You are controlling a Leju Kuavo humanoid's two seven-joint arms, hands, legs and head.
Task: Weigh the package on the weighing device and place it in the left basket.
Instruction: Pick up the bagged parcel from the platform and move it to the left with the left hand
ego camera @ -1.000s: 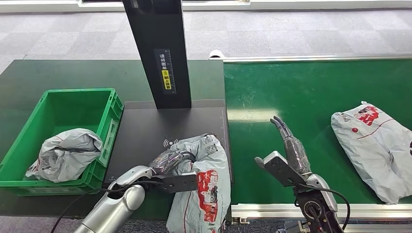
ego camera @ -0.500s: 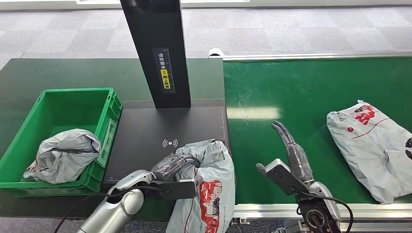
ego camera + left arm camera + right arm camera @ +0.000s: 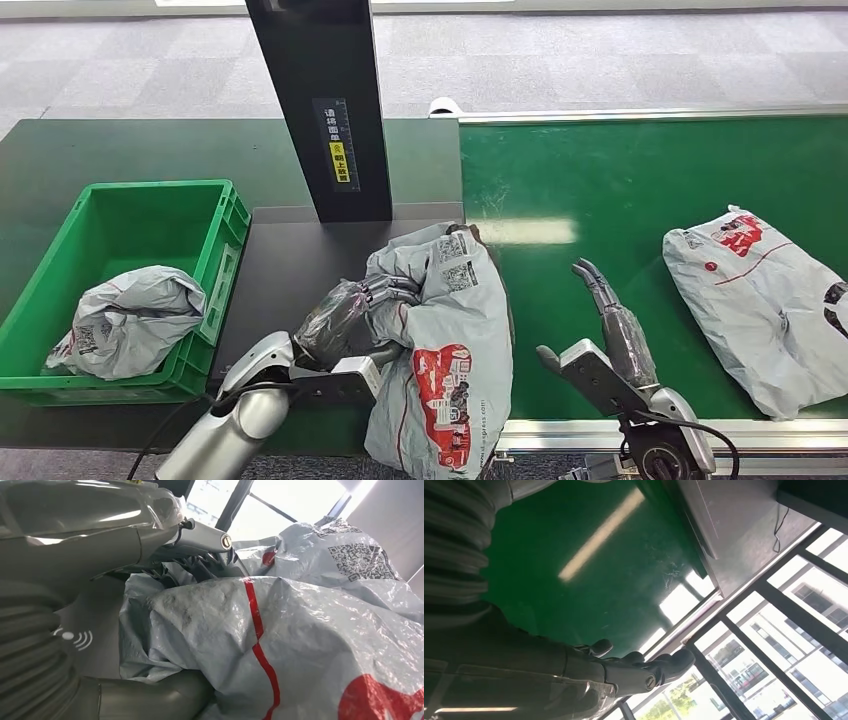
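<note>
My left hand [image 3: 345, 318] grips a crumpled grey package with red print [image 3: 445, 340] at its left side, holding it raised over the right part of the black weighing platform [image 3: 290, 262]. In the left wrist view the fingers [image 3: 200, 545] curl over a fold of the package [image 3: 280, 630], with the thumb under it. The green basket [image 3: 160, 188] stands left of the platform and holds another grey package [image 3: 130, 315]. My right hand [image 3: 612, 322] hovers over the green belt [image 3: 620, 190], fingers straight and holding nothing; its dark fingers [image 3: 639, 669] appear in the right wrist view.
The scale's tall black column [image 3: 320, 110] rises at the back of the platform. A third grey package with red print [image 3: 760, 300] lies on the belt at the far right. The belt's metal frame [image 3: 600, 433] runs along the near edge.
My left hand has lifted the package higher and farther over the platform; it now bulges upward. My right hand has drifted slightly right. The belt package sits a little farther left.
</note>
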